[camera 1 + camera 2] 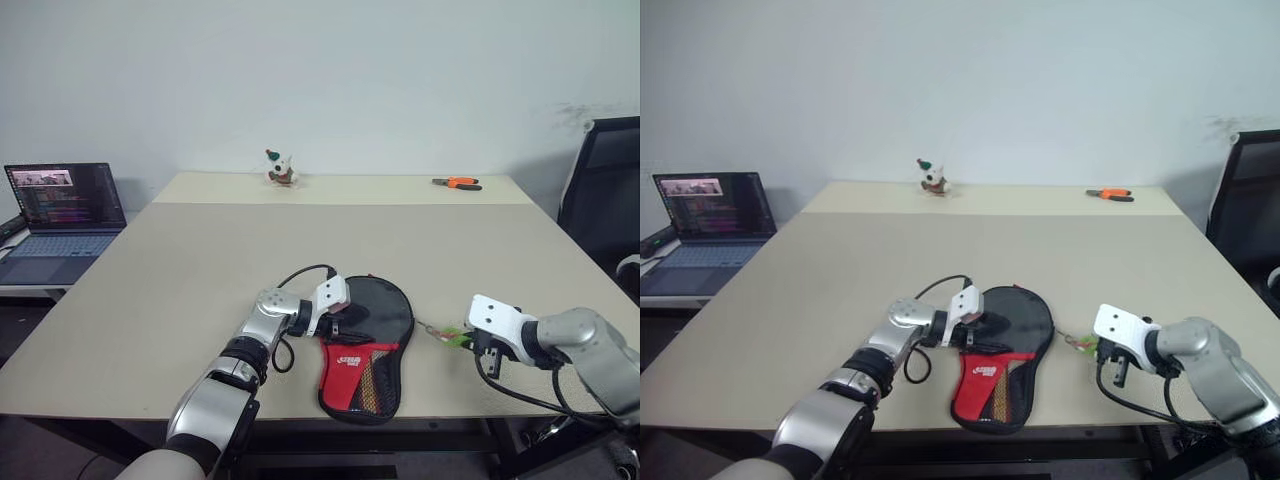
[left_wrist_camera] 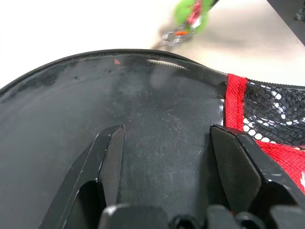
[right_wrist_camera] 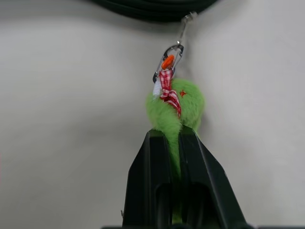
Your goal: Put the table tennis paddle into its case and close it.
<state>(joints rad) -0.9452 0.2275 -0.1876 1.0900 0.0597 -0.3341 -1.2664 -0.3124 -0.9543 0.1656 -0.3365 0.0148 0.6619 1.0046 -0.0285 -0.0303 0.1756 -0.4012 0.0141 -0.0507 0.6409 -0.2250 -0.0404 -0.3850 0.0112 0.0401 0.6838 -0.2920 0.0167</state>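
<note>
Case [image 1: 365, 345] lay flat near the table's [image 1: 180, 290] front edge, and our left gripper [image 1: 338, 312] rested on its black round end with fingers [image 2: 109, 162] spread. Just to its right, our right gripper [image 1: 478, 345] pinched the green fuzzy charm [image 3: 175, 107] between pressed-together fingers [image 3: 152, 181]. Farther off we saw a laptop [image 1: 62, 210] at left, a small figurine [image 1: 281, 169] and orange pliers [image 1: 457, 183] along the far edge.

Case [image 2: 157, 129]: smooth, slightly glossy black fabric, red cloth trim, mesh pocket. Charm [image 3: 174, 112]: fuzzy green plush, metal clip. Table [image 1: 200, 280]: matt beige.
</note>
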